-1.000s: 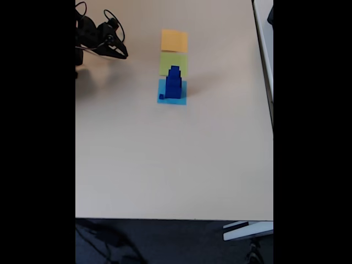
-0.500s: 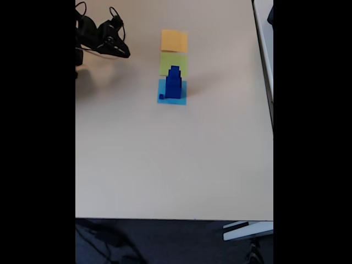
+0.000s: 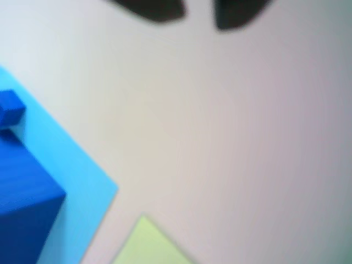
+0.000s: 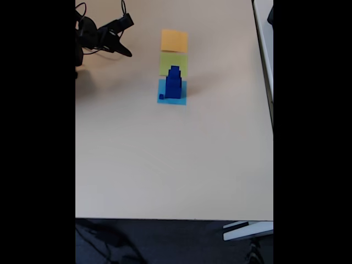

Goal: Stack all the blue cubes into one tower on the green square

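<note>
While the black two-finger gripper (image 4: 128, 37) hangs over the far-left part of the pale beige table (image 4: 165, 159) in the fixed view, its fingers stand spread apart and grasp nothing. Well to its right and nearer the camera, the stepped tower of dark blue cubes (image 4: 174, 83) stands on a flat light-blue paper square (image 4: 180, 99), with one tiny dark blue cube (image 4: 161, 97) lying just beside the tower's base. Beyond the tower, the flat lime-green paper square (image 4: 167, 62) lies bare, and a flat orange paper square (image 4: 174, 40) lies past it. The wrist view shows the big base cube (image 3: 22, 203) and the tiny cube (image 3: 11, 107) at lower left.
</note>
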`<act>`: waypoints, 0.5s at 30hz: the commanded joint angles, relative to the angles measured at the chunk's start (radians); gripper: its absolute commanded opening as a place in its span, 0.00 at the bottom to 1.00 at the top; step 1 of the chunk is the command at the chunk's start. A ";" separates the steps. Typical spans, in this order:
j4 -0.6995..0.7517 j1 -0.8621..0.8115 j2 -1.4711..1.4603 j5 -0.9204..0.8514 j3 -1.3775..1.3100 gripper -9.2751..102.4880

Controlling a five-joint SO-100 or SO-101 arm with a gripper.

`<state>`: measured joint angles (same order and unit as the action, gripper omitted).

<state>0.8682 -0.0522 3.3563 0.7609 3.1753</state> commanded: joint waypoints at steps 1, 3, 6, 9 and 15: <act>-0.025 -0.015 0.026 0.112 0.006 0.08; -0.025 -0.017 0.026 0.163 0.006 0.08; -0.025 -0.029 0.026 0.204 0.006 0.08; -0.018 -0.067 0.026 0.267 0.006 0.08; -0.049 -0.094 0.026 0.449 0.006 0.08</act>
<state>0.8590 -0.1304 3.3563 1.1459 3.1753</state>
